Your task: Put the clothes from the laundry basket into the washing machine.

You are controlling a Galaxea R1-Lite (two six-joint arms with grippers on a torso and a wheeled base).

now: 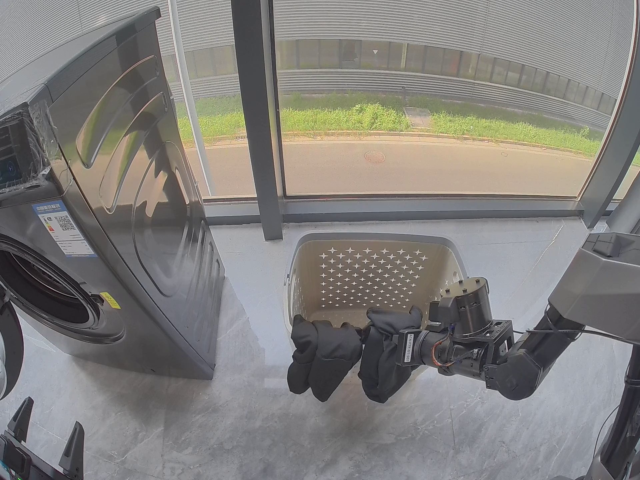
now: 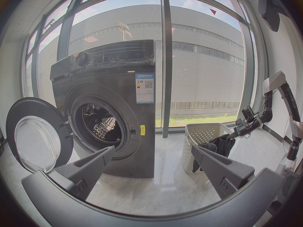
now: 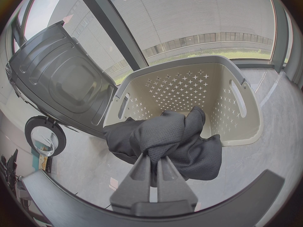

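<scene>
Right gripper is clamped on the dark clothes, which dangle over the near rim of the laundry basket, probably about to be let go and regripped. Left gripper sits wide open, well away from the basket.

Black right arm, grey wedge-fingered pincer
</scene>
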